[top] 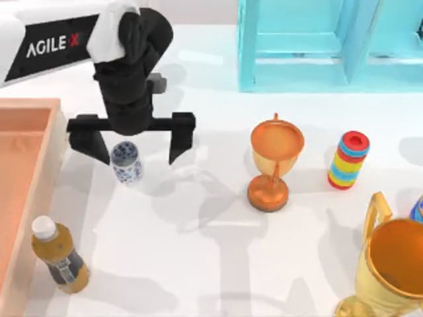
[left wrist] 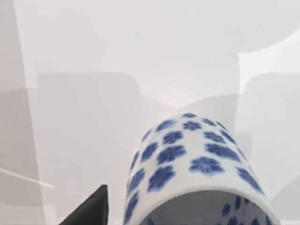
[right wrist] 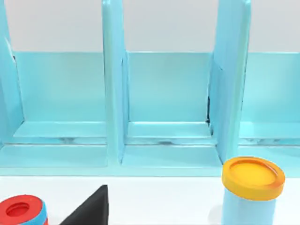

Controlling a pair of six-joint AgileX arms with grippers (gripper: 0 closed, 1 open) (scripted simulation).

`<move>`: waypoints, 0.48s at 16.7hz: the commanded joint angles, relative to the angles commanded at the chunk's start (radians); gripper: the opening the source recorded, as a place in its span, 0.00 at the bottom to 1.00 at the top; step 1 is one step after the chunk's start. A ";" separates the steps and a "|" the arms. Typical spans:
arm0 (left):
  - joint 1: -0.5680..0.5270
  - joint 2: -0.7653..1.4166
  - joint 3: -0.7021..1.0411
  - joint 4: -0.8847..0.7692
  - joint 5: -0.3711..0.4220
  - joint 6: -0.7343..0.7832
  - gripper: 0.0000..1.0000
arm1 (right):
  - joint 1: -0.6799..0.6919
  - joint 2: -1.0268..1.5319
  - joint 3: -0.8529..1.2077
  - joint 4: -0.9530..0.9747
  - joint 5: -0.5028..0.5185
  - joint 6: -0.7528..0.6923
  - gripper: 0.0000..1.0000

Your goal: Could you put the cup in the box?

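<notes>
The cup [top: 125,162], small and white with blue flowers, stands upright on the white table just right of the box [top: 54,148], a shallow orange-brown tray at the left edge. My left gripper [top: 140,146] hangs over the cup, open wide. The cup sits between the fingers, close to the left one. The left wrist view looks down on the cup [left wrist: 197,164] from close by, with one black fingertip [left wrist: 91,211] beside it. My right gripper [right wrist: 154,219] is parked facing the cyan shelf, with one dark fingertip [right wrist: 91,208] showing.
An amber bottle [top: 58,256] stands beside the box's near right rim. An orange trophy goblet [top: 276,162], a striped ring stack [top: 348,160] and a big gold trophy [top: 390,271] stand to the right. A cyan shelf unit [top: 330,39] lines the back. A yellow-lidded can [right wrist: 251,187] stands before it.
</notes>
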 joint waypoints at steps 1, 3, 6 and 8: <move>0.000 0.004 -0.016 0.018 0.000 0.000 1.00 | 0.000 0.000 0.000 0.000 0.000 0.000 1.00; 0.000 0.006 -0.023 0.025 0.000 0.000 1.00 | 0.000 0.000 0.000 0.000 0.000 0.000 1.00; 0.000 0.006 -0.023 0.025 0.000 0.000 0.92 | 0.000 0.000 0.000 0.000 0.000 0.000 1.00; 0.000 0.006 -0.023 0.025 0.000 0.000 0.77 | 0.000 0.000 0.000 0.000 0.000 0.000 1.00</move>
